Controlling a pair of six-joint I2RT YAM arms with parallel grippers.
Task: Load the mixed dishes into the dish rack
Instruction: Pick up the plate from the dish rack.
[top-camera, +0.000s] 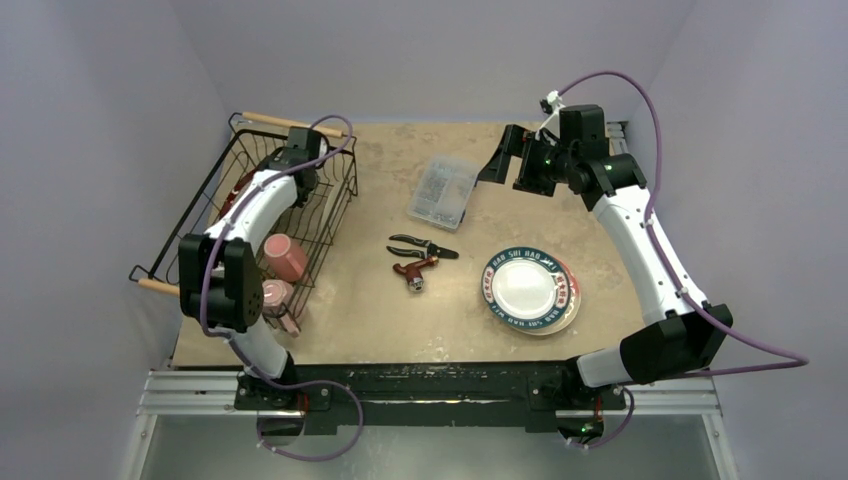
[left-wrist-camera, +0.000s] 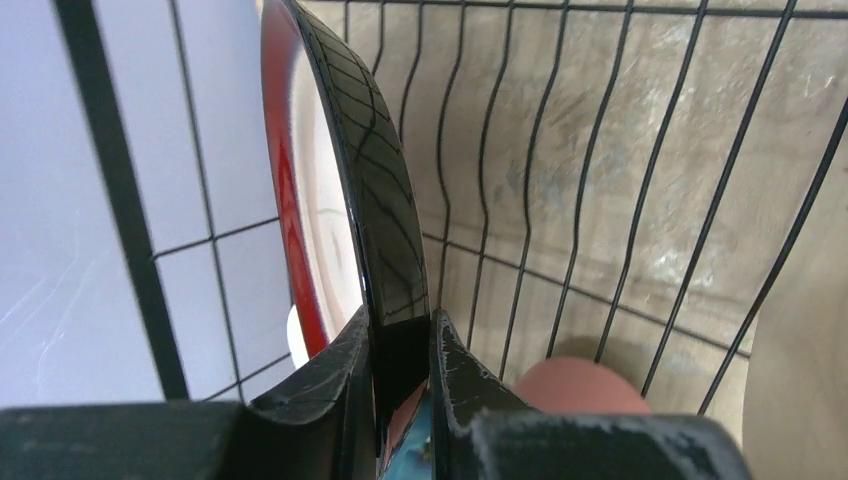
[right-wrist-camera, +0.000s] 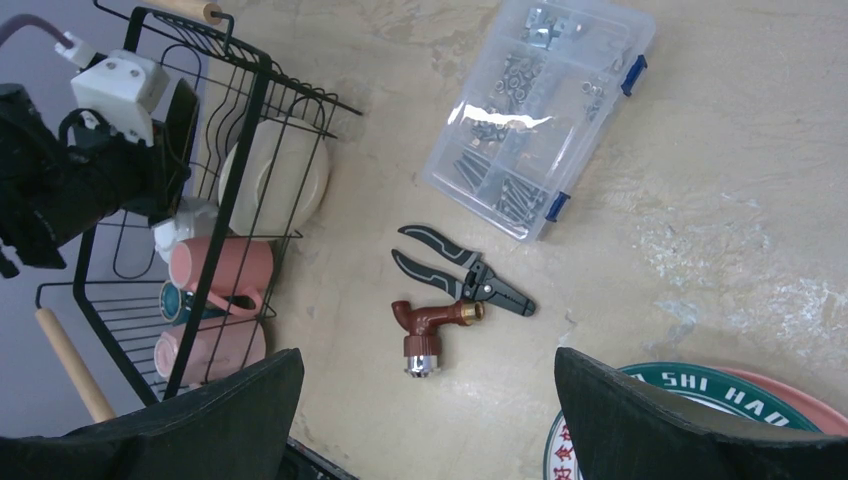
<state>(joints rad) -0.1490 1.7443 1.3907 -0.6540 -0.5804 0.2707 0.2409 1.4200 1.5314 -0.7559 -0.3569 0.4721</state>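
Two arms are at work, and only the left one holds anything. Inside the dish rack (top-camera: 330, 215), toward its far end, the left gripper (left-wrist-camera: 400, 340) is clamped on the black edge of a red-and-black-rimmed plate (left-wrist-camera: 375, 200). The plate stands on edge among the wires, close to the rack's left wall, so this step reads as seating a plate in a slot. Whether its lower edge rests on the rack floor is hidden behind the fingers. Toward the rack's near end lie two pink mugs (top-camera: 287, 257), and a cream bowl (right-wrist-camera: 275, 175) leans upright at the rack's right wall. Right of the rack, on the table (top-camera: 380, 330), come black pliers (top-camera: 425, 245) and a red-brown tap fitting (top-camera: 413, 270), with a clear parts box (top-camera: 443, 190) a little farther back. Further right of the rack sits a stack of teal-patterned plates (top-camera: 528, 290), not yet loaded. Furthest from the rack, the right gripper (right-wrist-camera: 430, 420) hangs above the table with its fingers wide apart, holding nothing. Next, I judge, the left fingers need to part and rise clear of the wires without tipping the plate; the right arm looks best placed to reach the stack
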